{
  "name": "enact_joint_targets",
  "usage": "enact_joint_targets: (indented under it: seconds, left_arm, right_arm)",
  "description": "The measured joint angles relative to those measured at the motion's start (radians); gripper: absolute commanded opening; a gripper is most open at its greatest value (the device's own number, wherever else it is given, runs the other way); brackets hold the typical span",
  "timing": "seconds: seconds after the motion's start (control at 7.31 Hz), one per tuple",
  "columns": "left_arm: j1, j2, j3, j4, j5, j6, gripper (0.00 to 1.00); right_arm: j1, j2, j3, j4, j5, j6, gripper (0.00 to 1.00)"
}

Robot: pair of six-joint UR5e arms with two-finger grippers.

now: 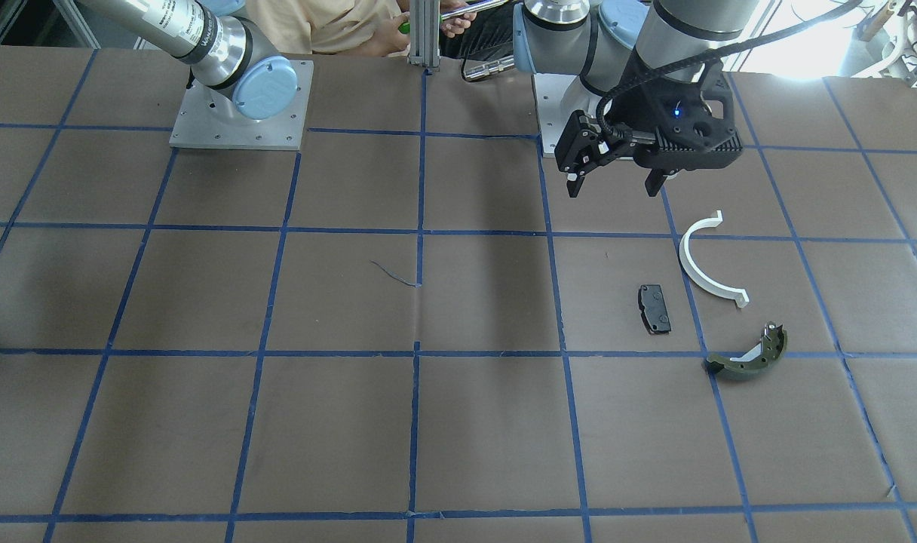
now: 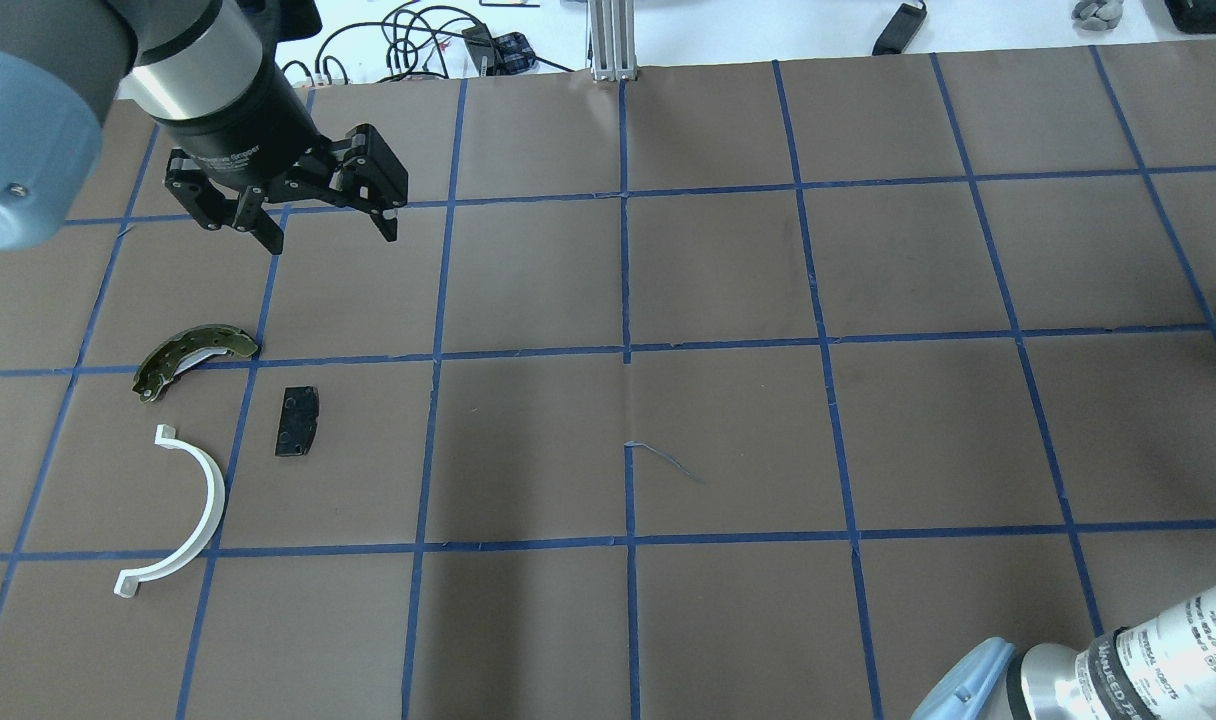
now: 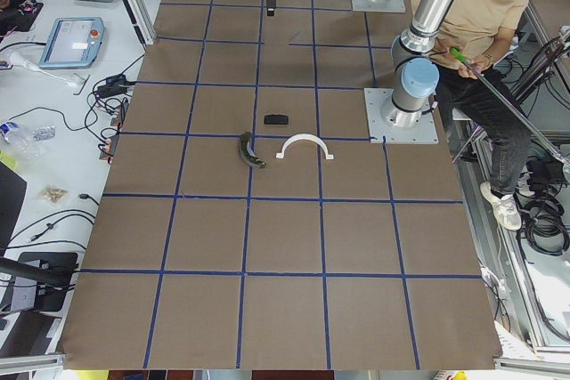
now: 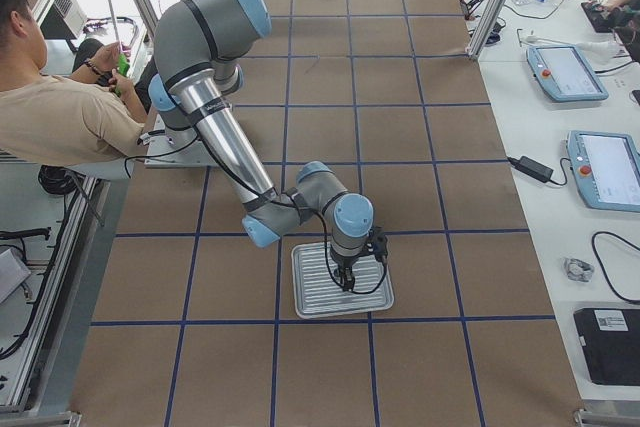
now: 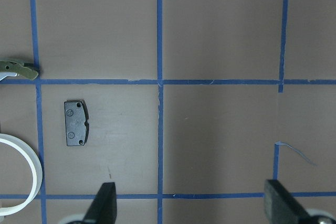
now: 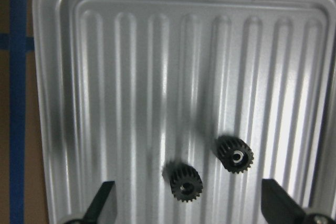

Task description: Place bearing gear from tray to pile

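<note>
The right gripper (image 6: 189,201) hangs with its fingers spread wide over a silver ribbed metal tray (image 6: 131,77). Two small black toothed bearing gears (image 6: 185,182) lie close together on the tray, neither grasped. The left gripper (image 2: 330,232), likewise spread and empty, hovers over the brown gridded table (image 2: 728,430) near the pile: an olive-green curved brake shoe (image 2: 193,352), a small black rectangular pad (image 2: 297,421) and a white plastic half-ring (image 2: 211,490), each apart from the others.

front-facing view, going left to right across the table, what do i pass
right arm's base plate → loose tape strand → black pad → white half-ring → olive brake shoe
</note>
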Motion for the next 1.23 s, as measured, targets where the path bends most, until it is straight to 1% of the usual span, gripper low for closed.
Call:
enact_joint_targets:
  seconds: [0.14, 0.27, 0.68, 0.82, 1.23]
  left_arm:
    - [0.0, 0.001, 0.003, -0.023, 0.002, -0.007, 1.0]
    - [0.0, -0.002, 0.01, -0.048, 0.006, -0.008, 1.0]
    - [0.0, -0.006, 0.019, -0.066, 0.026, 0.031, 1.0]
    - [0.0, -0.006, 0.018, -0.063, 0.027, 0.04, 1.0]
    - [0.0, -0.004, 0.017, -0.058, 0.028, 0.045, 1.0]
  right_arm:
    - [-0.001, 0.001, 0.003, -0.001, -0.001, 0.003, 0.71]
    - [-0.001, 0.002, 0.004, -0.001, -0.002, 0.007, 0.63]
    - [-0.001, 0.002, 0.005, 0.004, -0.001, 0.001, 0.6]
    - [-0.002, 0.002, 0.006, 0.006, -0.001, -0.004, 0.52]
    - [-0.003, 0.003, 0.008, 0.007, 0.0, -0.019, 0.52]
